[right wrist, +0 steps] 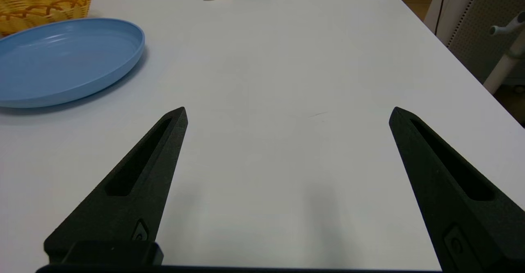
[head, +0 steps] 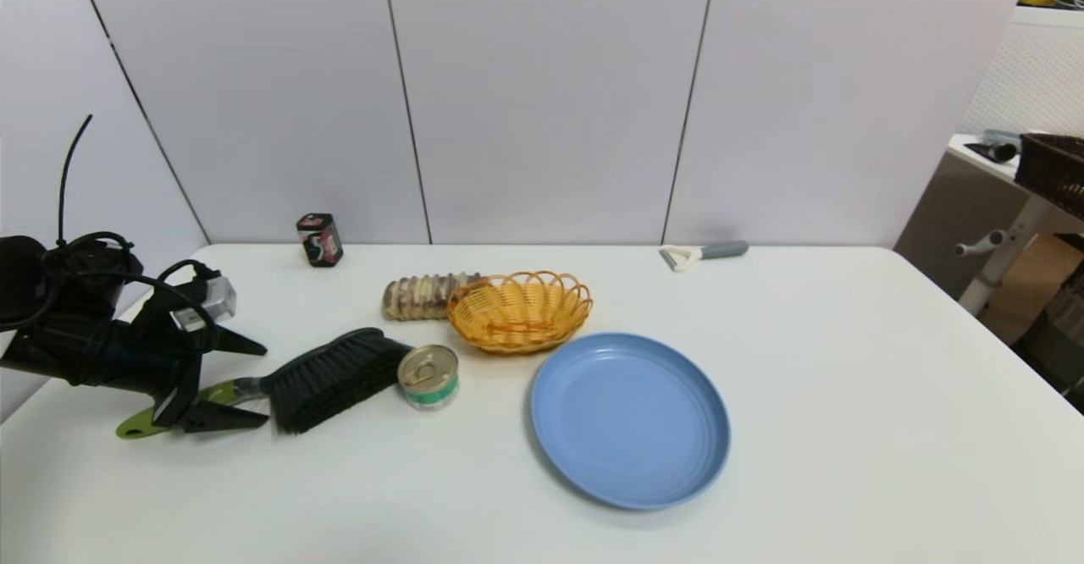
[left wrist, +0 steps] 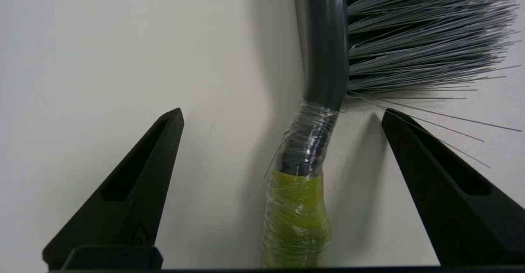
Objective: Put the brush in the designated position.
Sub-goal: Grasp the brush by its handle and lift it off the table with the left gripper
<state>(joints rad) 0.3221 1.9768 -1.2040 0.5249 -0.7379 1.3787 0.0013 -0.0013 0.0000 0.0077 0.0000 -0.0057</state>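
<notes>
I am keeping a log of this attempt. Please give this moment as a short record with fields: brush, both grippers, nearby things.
brush: long hand brush with black bristles and lime-green handle, lying on the white table
left gripper: open, fingers on either side of the handle
right gripper: open, over bare table
nearby: small round tin can at the bristles; blue plastic plate; orange woven basket

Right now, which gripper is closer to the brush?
Left. The left gripper straddles the brush handle, fingers open; the right gripper sits far off, beyond the blue plate.
</notes>
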